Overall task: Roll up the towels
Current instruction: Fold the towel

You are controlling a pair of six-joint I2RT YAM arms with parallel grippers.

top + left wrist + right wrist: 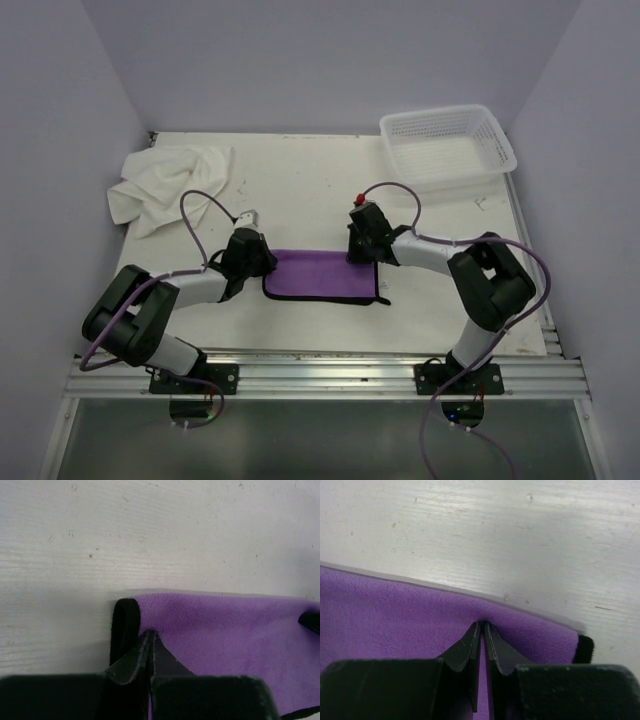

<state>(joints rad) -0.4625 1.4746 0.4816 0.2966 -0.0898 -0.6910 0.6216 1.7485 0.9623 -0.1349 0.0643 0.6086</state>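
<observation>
Purple towel [320,277] sits clamped at its far edge in the left tool [150,633] and right tool [482,624], which should move evenly together.

The white towel [165,185] blocked the far-left corner, basket [445,150] the far-right, left arm [195,288] and right arm [435,255] over purple towel [320,275] the near middle; bare counter [300,180] between was passable.

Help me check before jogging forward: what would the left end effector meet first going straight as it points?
Shut on the purple towel, the left end effector probably meets bare table just beyond its edge; depth unclear.
</observation>
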